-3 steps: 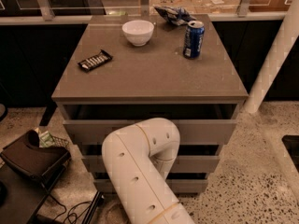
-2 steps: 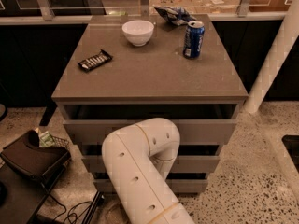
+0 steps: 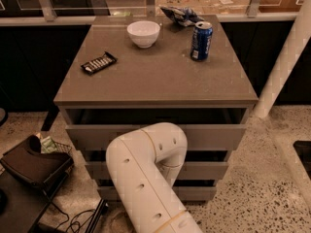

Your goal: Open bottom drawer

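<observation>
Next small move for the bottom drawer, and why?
Probably ease the pincer toward the centre of the bottom drawer for its handle. The pincer is hidden behind the white arm, which bends down before the cabinet and covers the drawer's middle; the drawer looks shut.

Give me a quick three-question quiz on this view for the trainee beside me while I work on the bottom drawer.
1. True or false: the blue can stands on the cabinet top, right of the white bowl in the camera view.
2. The end effector is out of sight. What most likely hides it? A) the bowl B) the robot's arm, bent down in front of the drawers C) the can
3. Counting the bottom drawer, how many drawer fronts show on the cabinet?
Key: 1 true; 2 B; 3 three.
</observation>
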Tool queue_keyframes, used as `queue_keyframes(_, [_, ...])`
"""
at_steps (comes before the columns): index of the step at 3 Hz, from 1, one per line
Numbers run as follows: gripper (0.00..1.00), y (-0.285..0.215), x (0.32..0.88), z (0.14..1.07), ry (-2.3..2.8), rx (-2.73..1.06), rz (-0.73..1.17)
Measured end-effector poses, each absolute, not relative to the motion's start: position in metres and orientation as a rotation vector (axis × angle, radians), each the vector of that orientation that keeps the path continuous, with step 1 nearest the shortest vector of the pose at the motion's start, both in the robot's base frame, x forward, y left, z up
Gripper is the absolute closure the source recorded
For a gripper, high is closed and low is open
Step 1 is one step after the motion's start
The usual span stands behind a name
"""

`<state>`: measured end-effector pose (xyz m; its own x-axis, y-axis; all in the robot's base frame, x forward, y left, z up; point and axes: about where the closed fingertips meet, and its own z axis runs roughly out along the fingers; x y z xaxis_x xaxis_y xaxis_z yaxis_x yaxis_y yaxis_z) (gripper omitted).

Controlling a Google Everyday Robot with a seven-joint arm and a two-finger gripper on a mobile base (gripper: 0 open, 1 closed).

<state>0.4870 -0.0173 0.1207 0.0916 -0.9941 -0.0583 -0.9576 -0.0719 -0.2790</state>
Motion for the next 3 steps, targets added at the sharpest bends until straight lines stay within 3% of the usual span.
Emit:
queue_keyframes(2, [1.0,-0.0173,0.487,0.1207,1.953,-2.124,-0.215])
queue_keyframes(3, [0.84,-0.0173,0.4869,0.1207,1.953,-2.124,-0.215])
